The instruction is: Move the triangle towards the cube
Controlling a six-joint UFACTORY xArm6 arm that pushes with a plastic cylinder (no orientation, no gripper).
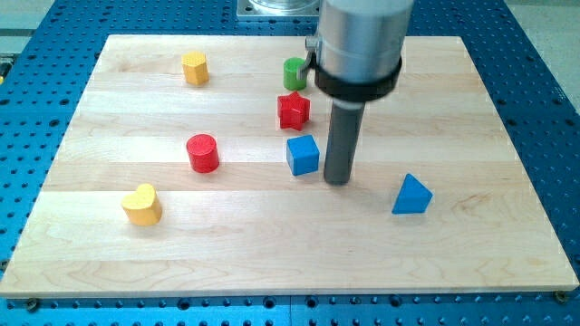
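My tip (338, 180) sits mid-frame between the blue cube (303, 154) and blue triangular block (411, 195); no jaws exist. Better circle right of the triangle, then push left.

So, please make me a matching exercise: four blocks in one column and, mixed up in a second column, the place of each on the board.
Blocks:
1. blue triangle
2. yellow heart
3. green cylinder
4. blue cube

Places:
A. just left of my tip
B. the view's bottom left
C. right of my tip, lower on the board
D. near the view's top, above the red star

Pairs: 1-C, 2-B, 3-D, 4-A
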